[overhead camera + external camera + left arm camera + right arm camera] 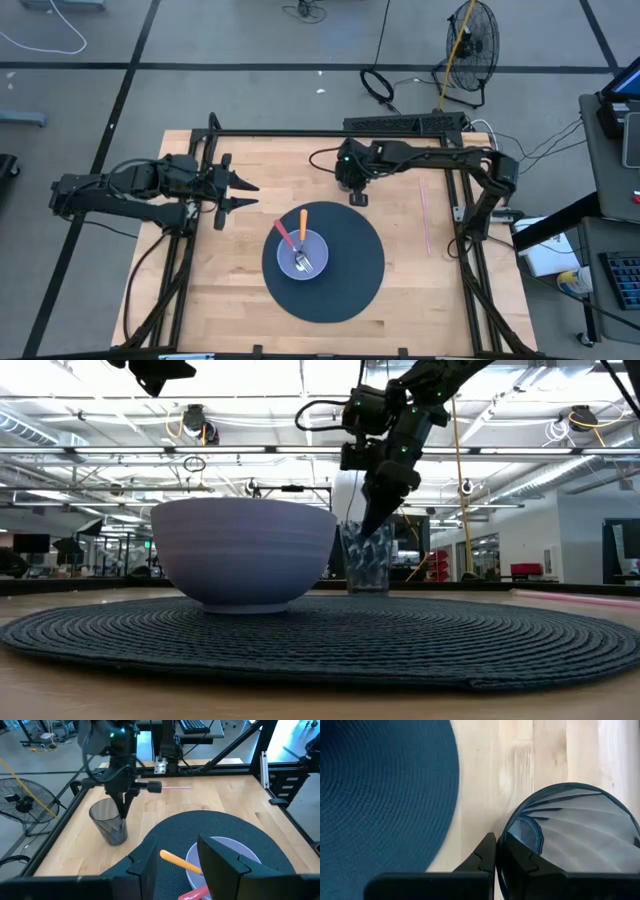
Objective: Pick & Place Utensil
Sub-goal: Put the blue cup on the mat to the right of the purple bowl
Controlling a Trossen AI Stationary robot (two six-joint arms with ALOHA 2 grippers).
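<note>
From above, the right gripper (357, 192) hides the clear cup (366, 558) at the mat's (345, 290) one o'clock edge; its wrist view shows fingers pinching the rim. Orange utensil (303, 224) and pink utensil (284, 235) lie in the bowl (317, 262). The left gripper (243, 195) hovers spread at ten o'clock.

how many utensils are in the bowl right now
2, both in the bowl on the mat: an orange-handled utensil leaning toward the cup, and a pink-handled utensil beside it. None visible elsewhere.

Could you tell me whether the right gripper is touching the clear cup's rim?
Touching. In the right wrist view, the right gripper is shut with the rim of the clear cup pinched between its fingers, no gap visible.
</note>
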